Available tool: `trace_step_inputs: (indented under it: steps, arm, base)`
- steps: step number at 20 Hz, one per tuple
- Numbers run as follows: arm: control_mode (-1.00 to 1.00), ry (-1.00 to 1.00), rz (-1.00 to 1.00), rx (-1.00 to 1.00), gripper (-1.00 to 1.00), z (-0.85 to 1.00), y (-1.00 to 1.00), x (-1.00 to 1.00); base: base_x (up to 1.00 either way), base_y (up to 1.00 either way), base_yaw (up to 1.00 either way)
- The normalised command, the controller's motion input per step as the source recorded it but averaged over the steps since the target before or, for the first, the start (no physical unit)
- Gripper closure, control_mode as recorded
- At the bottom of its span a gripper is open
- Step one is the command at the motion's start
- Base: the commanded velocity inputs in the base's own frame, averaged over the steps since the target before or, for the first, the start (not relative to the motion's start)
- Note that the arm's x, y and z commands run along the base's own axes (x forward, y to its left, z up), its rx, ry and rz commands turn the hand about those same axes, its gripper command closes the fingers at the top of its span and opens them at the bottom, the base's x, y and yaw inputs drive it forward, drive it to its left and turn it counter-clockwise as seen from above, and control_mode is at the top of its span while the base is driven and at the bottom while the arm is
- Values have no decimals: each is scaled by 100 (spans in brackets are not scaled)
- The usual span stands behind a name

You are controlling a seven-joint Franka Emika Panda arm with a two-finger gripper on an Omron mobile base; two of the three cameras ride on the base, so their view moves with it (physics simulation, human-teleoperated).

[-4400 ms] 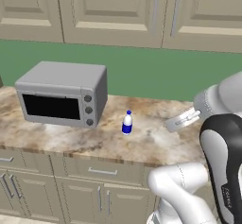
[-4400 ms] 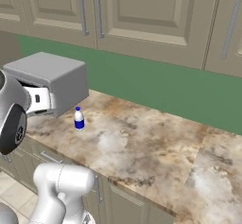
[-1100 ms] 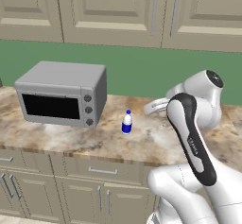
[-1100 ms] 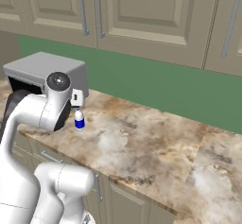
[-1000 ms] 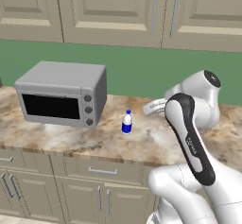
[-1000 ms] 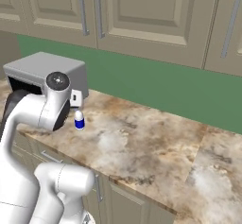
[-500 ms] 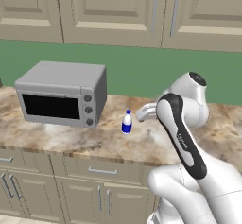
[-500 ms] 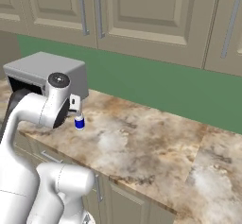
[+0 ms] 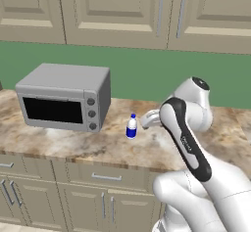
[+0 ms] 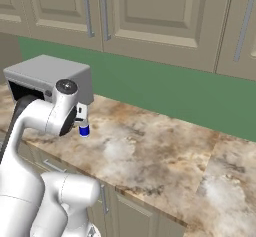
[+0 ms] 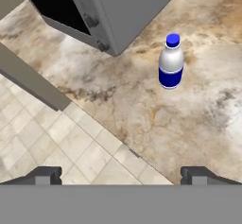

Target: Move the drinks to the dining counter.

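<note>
One of the drinks, a small white-and-blue bottle with a blue cap, stands upright on the marbled counter over beige drawers. It also shows in the right base view as the bottle, partly behind my arm, and upright in the hand view as the bottle. My gripper hovers just right of it and slightly above, apart from it. In the hand view the gripper is open, its fingertips wide apart with nothing between them. The dining counter is out of view.
A grey toaster oven stands left of the bottle, about a hand's width away, and its corner is near in the hand view. Beige wall cabinets hang above the green backsplash. The counter stretches on to the right. A tiled floor lies below the counter's edge.
My arm has swung left along the counter, bringing the open gripper from well right of the bottle to just beside it. The bottle and the oven have not moved.
</note>
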Motion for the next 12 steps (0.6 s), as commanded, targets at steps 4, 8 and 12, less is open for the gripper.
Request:
trace_step_inputs:
  steps: [4, 8, 12]
  arm:
    - [-100, -7, 1, 0, -100, -15, 0, 1]
    - [-100, -15, 2, 0, -100, -6, 0, 10]
    - [-100, -13, 2, 0, -100, -7, 0, 23]
  base:
    - [0, 0, 0]
    - [0, 0, 0]
    - [0, 0, 0]
